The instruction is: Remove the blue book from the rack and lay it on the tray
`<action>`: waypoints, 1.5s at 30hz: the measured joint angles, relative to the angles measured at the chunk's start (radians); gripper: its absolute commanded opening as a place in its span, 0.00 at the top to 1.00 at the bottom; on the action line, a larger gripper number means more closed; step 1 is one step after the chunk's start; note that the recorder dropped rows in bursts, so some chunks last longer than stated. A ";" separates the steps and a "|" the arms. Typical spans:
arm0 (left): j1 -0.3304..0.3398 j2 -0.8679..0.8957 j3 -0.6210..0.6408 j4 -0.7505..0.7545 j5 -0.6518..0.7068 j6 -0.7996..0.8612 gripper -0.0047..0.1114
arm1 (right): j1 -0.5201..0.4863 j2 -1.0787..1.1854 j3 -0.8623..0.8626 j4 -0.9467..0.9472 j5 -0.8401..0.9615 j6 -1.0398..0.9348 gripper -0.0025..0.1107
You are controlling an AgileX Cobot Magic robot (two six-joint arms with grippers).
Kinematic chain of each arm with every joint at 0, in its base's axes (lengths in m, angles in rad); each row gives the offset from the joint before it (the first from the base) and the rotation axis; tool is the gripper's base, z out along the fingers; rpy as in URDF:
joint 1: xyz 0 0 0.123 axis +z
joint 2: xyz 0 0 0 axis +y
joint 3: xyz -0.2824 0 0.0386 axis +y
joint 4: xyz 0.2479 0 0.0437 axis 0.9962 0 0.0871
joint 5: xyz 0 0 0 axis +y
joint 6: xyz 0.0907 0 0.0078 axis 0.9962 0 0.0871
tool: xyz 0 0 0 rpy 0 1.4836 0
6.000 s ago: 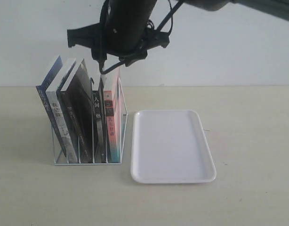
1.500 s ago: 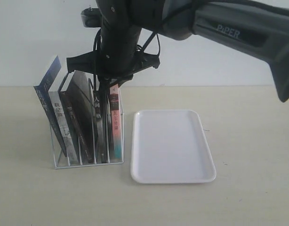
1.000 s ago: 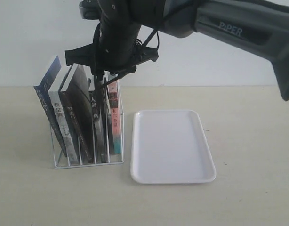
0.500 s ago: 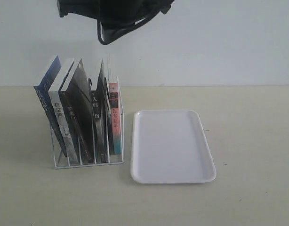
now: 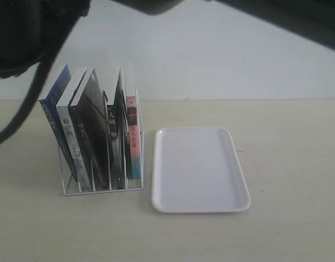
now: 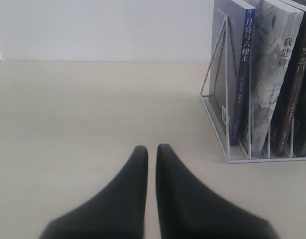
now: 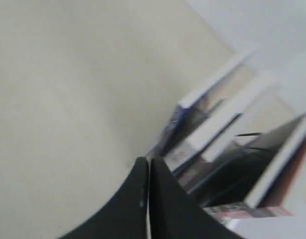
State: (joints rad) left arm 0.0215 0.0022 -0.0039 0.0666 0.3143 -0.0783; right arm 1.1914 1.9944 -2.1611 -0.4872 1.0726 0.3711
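Books (image 5: 94,131) stand in the rack (image 5: 105,189); the tray (image 5: 200,169) lies just right.

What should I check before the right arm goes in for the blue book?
1. Blue book leaning in the end slot of the rack: ok.
2. Tray has nothing on it: ok.
3. Right gripper open for a grasp: not ok, jaws shut on nothing.
4. Right gripper lined up over the blue book: not ok, it is off to the left of the book.
5. Left gripper apart from the rack: ok, shut, off to the side of the blue book's slot.
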 measured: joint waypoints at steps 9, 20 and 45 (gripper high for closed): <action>0.000 0.000 0.000 0.000 0.000 0.000 0.91 | -0.149 0.062 0.000 0.030 0.077 0.120 0.96; 0.000 0.000 0.000 0.000 0.000 0.000 0.91 | -0.268 0.079 0.000 0.208 0.009 0.148 0.58; 0.000 0.000 0.000 0.000 0.000 0.000 0.91 | -0.296 0.206 0.000 0.205 0.025 0.232 0.80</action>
State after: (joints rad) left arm 0.0215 0.0022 -0.0039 0.0666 0.3143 -0.0783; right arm 0.8954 2.2005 -2.1611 -0.2824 1.0973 0.6029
